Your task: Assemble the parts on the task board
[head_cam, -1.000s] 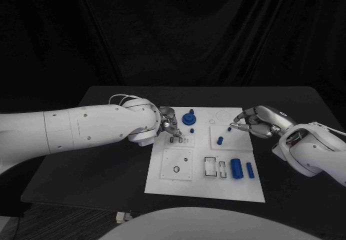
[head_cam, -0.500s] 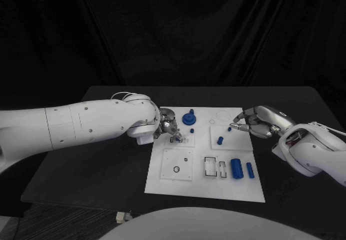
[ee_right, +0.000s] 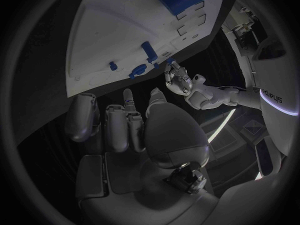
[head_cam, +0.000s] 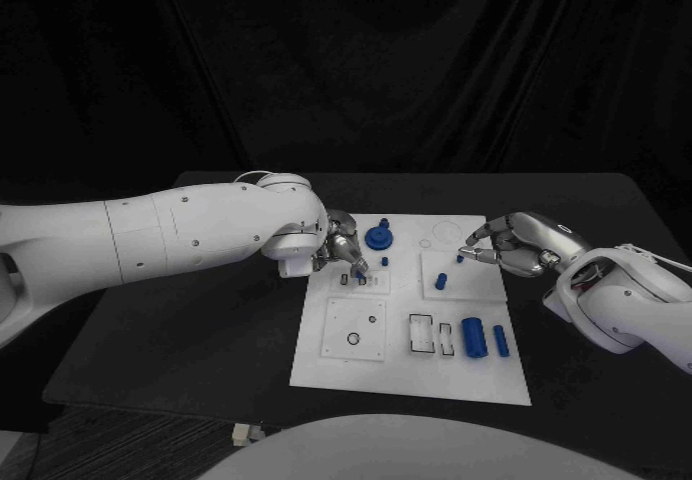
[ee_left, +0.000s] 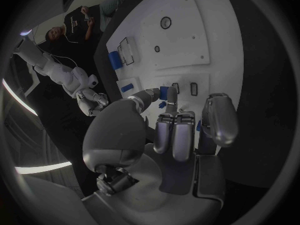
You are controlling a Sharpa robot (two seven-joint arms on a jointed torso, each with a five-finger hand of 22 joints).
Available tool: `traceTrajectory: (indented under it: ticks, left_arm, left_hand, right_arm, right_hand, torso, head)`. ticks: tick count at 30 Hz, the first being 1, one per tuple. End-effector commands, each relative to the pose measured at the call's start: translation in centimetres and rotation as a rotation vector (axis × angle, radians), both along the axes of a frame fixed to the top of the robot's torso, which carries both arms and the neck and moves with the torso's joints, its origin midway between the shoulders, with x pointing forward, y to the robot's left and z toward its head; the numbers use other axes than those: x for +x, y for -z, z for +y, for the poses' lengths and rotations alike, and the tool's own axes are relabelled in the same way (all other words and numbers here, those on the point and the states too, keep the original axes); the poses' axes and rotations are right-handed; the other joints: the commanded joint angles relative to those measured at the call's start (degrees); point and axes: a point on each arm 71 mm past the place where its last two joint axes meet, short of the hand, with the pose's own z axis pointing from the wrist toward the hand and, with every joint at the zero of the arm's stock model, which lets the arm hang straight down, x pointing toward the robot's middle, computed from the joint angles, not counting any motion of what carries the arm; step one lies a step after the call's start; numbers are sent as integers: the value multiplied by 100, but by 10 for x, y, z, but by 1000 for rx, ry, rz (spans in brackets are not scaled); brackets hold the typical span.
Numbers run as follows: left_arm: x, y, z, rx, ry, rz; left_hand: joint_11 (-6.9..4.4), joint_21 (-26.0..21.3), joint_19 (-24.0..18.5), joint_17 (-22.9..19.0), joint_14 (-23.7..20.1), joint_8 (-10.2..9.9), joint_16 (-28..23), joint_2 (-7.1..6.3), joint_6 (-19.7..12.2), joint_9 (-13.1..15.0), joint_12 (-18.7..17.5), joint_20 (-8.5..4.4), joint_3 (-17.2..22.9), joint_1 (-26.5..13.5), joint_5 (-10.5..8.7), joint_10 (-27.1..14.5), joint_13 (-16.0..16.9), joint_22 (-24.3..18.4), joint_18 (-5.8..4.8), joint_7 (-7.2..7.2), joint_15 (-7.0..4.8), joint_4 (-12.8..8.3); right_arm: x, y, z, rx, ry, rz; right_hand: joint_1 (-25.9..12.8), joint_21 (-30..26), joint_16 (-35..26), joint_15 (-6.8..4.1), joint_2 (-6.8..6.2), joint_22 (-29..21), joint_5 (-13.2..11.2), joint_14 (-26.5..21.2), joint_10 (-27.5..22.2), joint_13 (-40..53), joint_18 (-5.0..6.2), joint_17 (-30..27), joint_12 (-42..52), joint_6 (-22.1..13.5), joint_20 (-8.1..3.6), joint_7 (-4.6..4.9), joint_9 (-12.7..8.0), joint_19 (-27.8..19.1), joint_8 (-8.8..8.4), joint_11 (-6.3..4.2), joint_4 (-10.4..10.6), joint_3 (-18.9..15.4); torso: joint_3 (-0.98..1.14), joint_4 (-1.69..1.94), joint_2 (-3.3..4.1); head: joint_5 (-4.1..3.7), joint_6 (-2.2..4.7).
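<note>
— What is seen on the black table (head_cam: 216,330)?

— The white task board (head_cam: 353,375) is laid in the middle of it, and both white arms are brought in over its far half. The left hand (head_cam: 343,250) is held above the board's left side, beside the small slots (head_cam: 355,282). A small blue part (ee_left: 164,92) is pinched between its fingertips (ee_left: 172,96), as the left wrist view makes plain; the part is carried just above the slotted plate.

— And the right hand (head_cam: 512,243)?

— It is poised over the board's far right edge, fingers curled inward and the fingertips drawn close together. A short blue peg (head_cam: 459,258) is seen right at those fingertips, but it is actually set on the board below them, not grasped.

— Where are the other parts placed?

— A blue knob with a round base (head_cam: 378,236) is stood upright at the far middle of the board, just beside the left hand. A small blue piece (head_cam: 441,282) is set on the square plate beneath the right hand. Nearer the robot, a thick blue cylinder (head_cam: 472,336) and a slimmer blue bar (head_cam: 499,340) are laid side by side at the right, next to two rectangular cut-outs (head_cam: 420,335). A square plate with a ring-shaped hole (head_cam: 355,339) is fixed at the near left.
</note>
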Motion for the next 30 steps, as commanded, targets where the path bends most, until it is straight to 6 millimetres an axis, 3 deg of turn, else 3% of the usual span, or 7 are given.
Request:
traceTrajectory:
  ticks: [1,30]
  left_arm:
    - [1,0,-3,8,19,38]
    - [13,4,-12,92,63,61]
  left_hand:
    - [31,9,15,1481,583,26,17,48,-39,12,-3,39,1010,-4,27,608,1507,961,20,-2,32,-983]
    - [29,61,30,1507,594,25,59,71,-51,39,-3,36,1011,-15,115,608,1507,969,14,-2,28,-1019]
  right_arm:
    - [-1,2,0,-6,7,11]
    - [-1,2,0,-5,5,11]
  right_hand:
    - [40,-33,-20,-9,39,895,18,255,342,924,103,-5,-34,58,3,0,-8,-17,20,18,-10,-16]
    - [40,-33,-20,-9,39,895,18,255,342,924,103,-5,-34,58,3,0,-8,-17,20,18,-10,-16]
  torso:
    - [1,-3,-1]
    - [1,-3,-3]
  head:
    - [-13,-1]
    - [9,-1]
